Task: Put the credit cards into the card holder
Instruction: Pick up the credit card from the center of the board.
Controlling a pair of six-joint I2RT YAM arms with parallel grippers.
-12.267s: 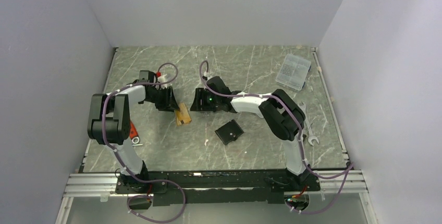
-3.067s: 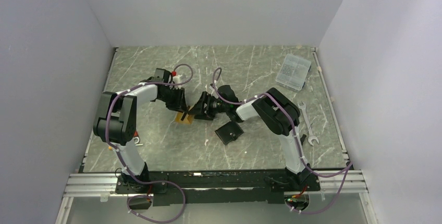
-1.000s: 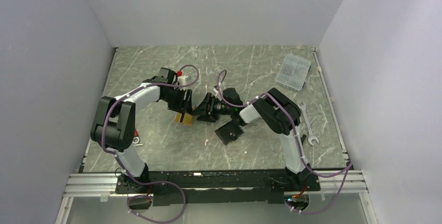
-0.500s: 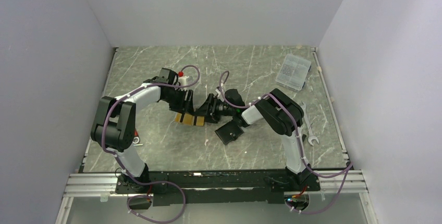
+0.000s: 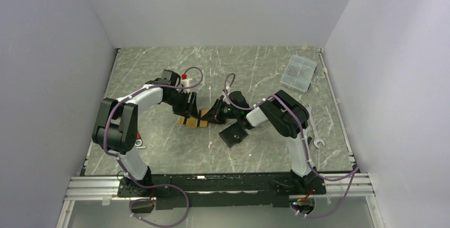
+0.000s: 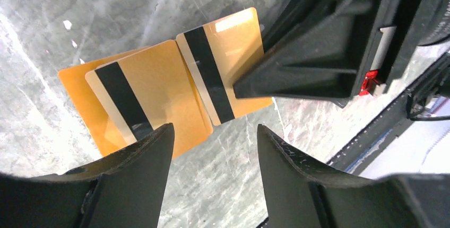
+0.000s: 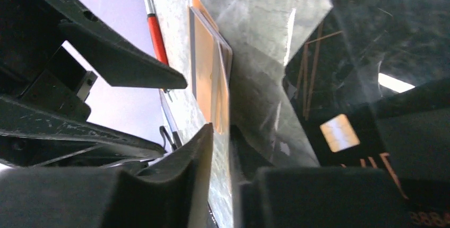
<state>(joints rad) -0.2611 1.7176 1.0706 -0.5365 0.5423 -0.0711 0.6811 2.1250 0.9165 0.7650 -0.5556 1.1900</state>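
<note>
Three orange-gold credit cards with black stripes lie fanned on the marble table (image 5: pixel 159 154): left (image 6: pixel 79 90), middle (image 6: pixel 154 95) and right (image 6: pixel 233 53). In the top view the cards (image 5: pixel 192 121) sit between both grippers. My left gripper (image 6: pixel 215 135) (image 5: pixel 187 112) hovers open over them, holding nothing. My right gripper (image 7: pixel 223 130) (image 5: pixel 208 116) lies low along the table. Its jaws are nearly together on the right card's edge (image 7: pixel 222 79), with the upper finger (image 6: pixel 297 74) on top of it. The black card holder (image 5: pixel 233 135) lies just right of it. A black credit card with a gold chip (image 7: pixel 403 143) shows under the right wrist.
A clear plastic box (image 5: pixel 299 72) sits at the back right. A wrench lies right of the right arm. A red-handled tool (image 5: pixel 136 135) (image 7: pixel 156 36) lies by the left arm. Walls enclose the table on three sides.
One orange-gold card has slid right out of the stack, so the cards now lie fanned. The right gripper's jaws have closed in on that card's edge. The left gripper has stayed open.
</note>
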